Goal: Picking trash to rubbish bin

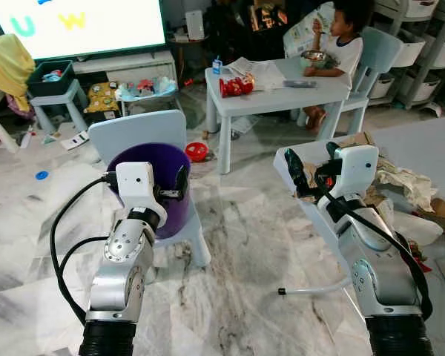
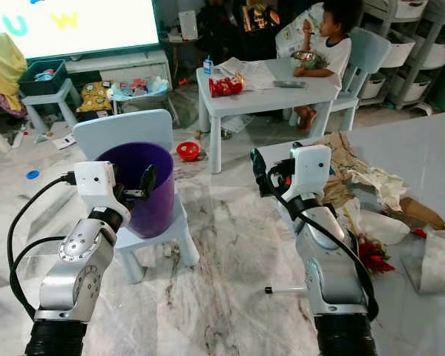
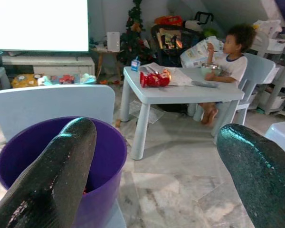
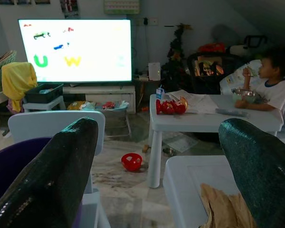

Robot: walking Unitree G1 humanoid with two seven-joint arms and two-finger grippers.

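Both silver arms reach forward, bent at the elbow. The left gripper (image 3: pixel 156 166) hovers at the rim of the purple bin (image 1: pixel 150 159), fingers spread (nothing between them); the right gripper (image 4: pixel 159 175) is at the edge of the white table with the brown paper, likewise spread.

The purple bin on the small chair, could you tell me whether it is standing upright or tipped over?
Upright. The purple bin stands on the chair seat with its round open mouth facing up, and the left gripper hangs at its rim.

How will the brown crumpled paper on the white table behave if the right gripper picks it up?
The brown paper looks thin and creased, so probably light and floppy. Part of it may sag or tear. It lies by other scraps, so the open right gripper might drag those along.
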